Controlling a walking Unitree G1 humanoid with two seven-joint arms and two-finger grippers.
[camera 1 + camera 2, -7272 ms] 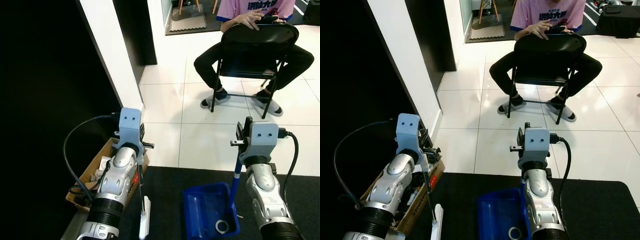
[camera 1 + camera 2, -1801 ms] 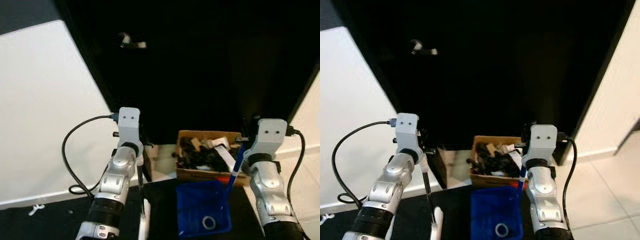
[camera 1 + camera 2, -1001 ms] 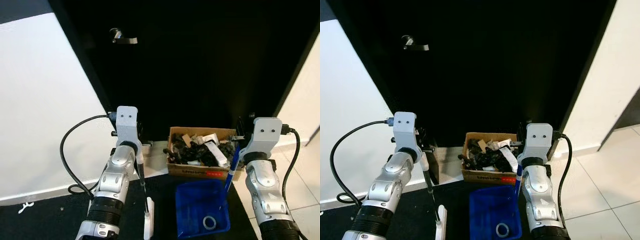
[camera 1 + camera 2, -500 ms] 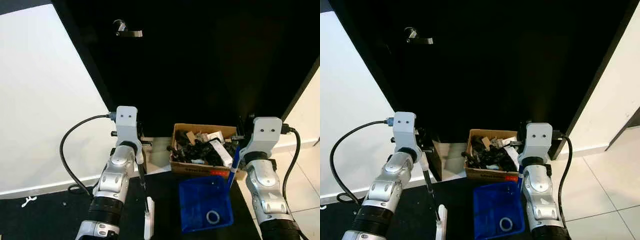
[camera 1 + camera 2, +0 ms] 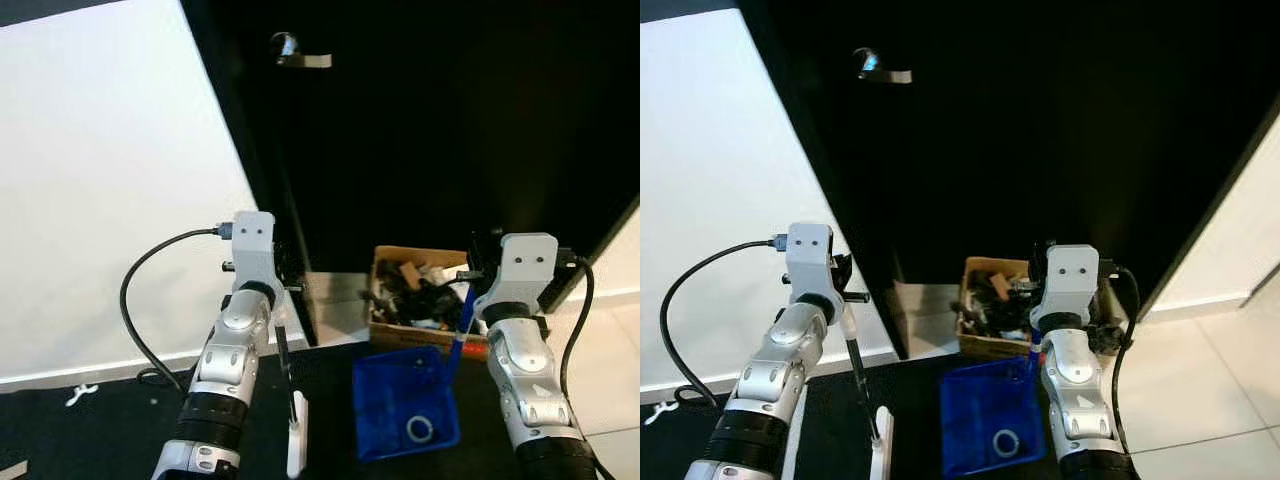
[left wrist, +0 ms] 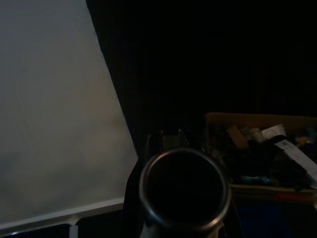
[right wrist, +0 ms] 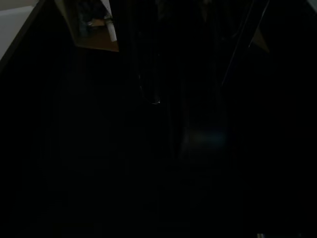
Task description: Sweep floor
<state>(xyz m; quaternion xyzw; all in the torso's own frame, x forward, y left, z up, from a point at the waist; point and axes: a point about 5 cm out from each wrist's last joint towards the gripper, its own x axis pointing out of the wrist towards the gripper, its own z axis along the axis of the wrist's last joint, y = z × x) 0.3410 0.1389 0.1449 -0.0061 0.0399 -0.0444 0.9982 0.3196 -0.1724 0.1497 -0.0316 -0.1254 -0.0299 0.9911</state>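
A tall black door [image 5: 450, 130] with a silver lever handle [image 5: 300, 55] stood ahead, with a plain white wall [image 5: 110, 180] adjoining it on the robot's left. The floor below the arms was covered by a dark mat [image 5: 110, 430], with pale tiles [image 5: 1200, 390] showing to the right. An open brown cardboard box [image 5: 420, 300] filled with dark mixed clutter sat on the floor at the foot of the door. Just in front of the box lay a blue plastic dustpan [image 5: 400, 405] on the mat, containing a small white ring [image 5: 418, 430]. The right pincer [image 5: 468, 300] was raised above the dustpan's far edge, where the dustpan's blue upright handle [image 5: 460, 335] met it; whether its fingers were closed on that handle could not be told. The left pincer [image 5: 283, 315] was raised beside the door edge, with the thin black shaft of a broom [image 5: 285, 365] running down from it to a white head [image 5: 295, 450] resting on the mat, left of the dustpan; its finger state could not be told either.
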